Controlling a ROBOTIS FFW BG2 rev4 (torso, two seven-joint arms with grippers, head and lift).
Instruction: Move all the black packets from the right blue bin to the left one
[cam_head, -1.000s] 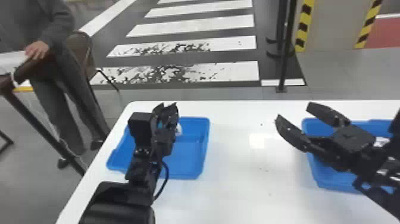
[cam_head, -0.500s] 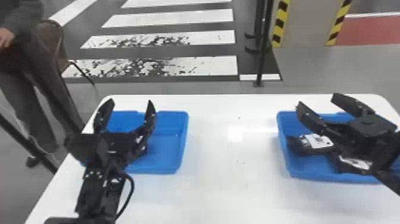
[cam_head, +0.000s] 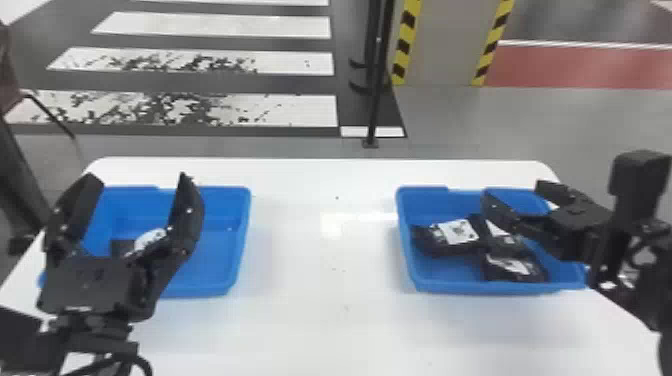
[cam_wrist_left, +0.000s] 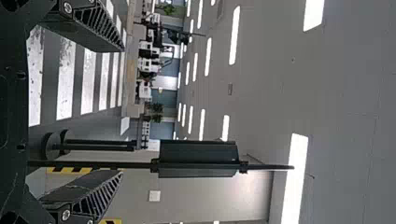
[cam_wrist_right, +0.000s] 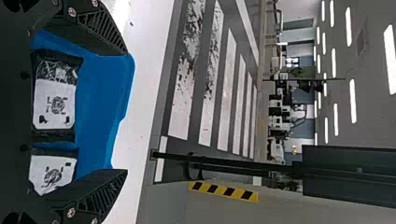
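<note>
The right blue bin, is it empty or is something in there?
Not empty: black packets with white labels lie inside the right blue bin in the head view.

A large indoor hall, with striped floor markings (cam_head: 215, 111) and ceiling strip lights (cam_wrist_left: 234, 35).

Right of frame: I see black packets (cam_head: 452, 232), white-labelled, bunched in right bin (cam_head: 490, 286). Left: another packet (cam_head: 150, 239), left bin (cam_head: 215, 290).
</note>
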